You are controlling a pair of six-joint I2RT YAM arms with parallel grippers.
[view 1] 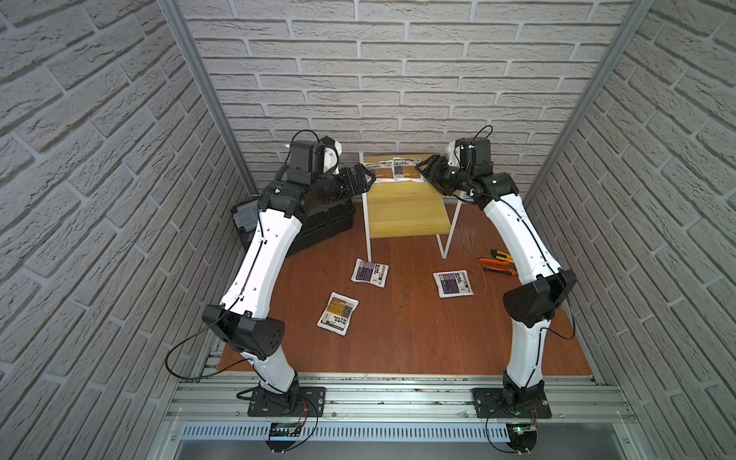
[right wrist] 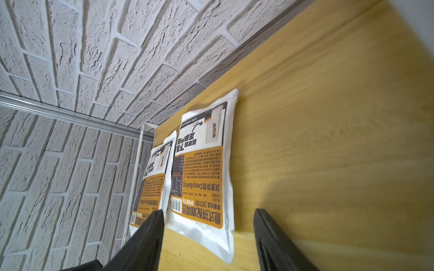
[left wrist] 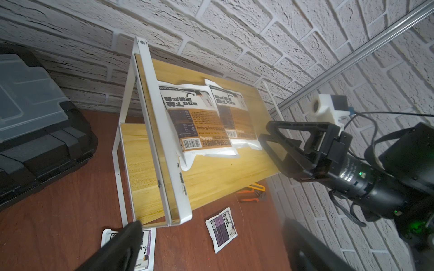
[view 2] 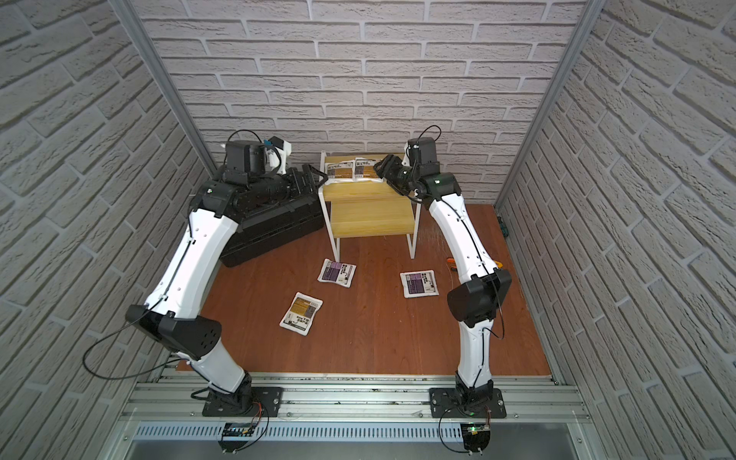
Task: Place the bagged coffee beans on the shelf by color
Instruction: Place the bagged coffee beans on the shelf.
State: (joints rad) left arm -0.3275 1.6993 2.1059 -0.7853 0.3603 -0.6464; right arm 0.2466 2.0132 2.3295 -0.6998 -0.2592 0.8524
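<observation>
**R jaws spread at shelf top**

I'm seeing two shelved orange pouches lying side by side on the shelf top board, toward its back-left corner. R gripper is hovering at the board's right edge, jaws spread, pinching nothing. L gripper is by the left edge, jaws apart. Purple pouches and a loose orange pouch are lying mid-table.

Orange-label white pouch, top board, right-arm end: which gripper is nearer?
Right. Right gripper sits at this orange-label white pouch's edge, jaws open; left gripper is past the neighbouring orange-label pouch, at the white-framed shelf's opposite side.
</observation>
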